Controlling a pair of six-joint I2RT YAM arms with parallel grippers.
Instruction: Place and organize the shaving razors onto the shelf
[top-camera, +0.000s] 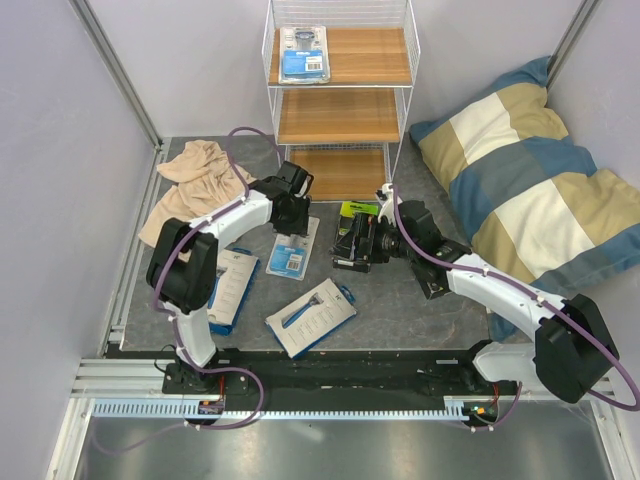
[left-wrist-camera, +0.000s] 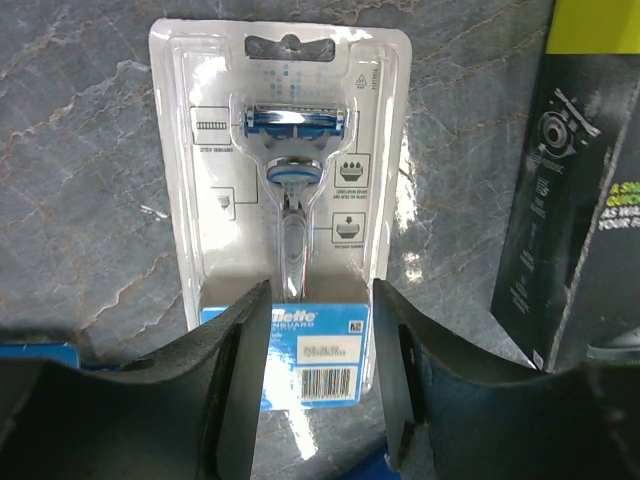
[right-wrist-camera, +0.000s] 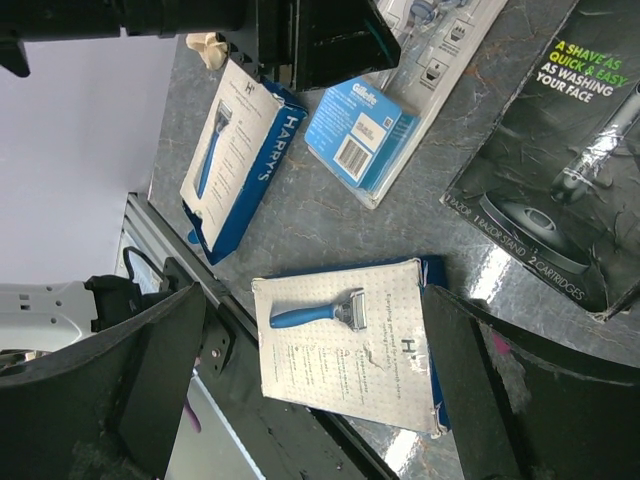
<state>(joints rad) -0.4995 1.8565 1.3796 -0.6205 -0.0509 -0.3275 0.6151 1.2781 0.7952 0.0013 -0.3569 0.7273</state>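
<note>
One blister card (top-camera: 304, 52) sits at the left edge of the shelf (top-camera: 370, 55), on its top board; five packs (top-camera: 310, 317) wait on the table (top-camera: 420, 300). Left gripper (left-wrist-camera: 318, 340), jaws apart, hovers over a second card (left-wrist-camera: 285, 170); right gripper (right-wrist-camera: 315, 330) gapes empty.

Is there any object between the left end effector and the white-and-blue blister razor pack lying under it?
No, nothing visible. The left end effector hangs open directly over the blister pack, with its fingers framing the pack's lower end and only bare table around it. The black-and-green box lies beside the pack, apart from it.
</note>
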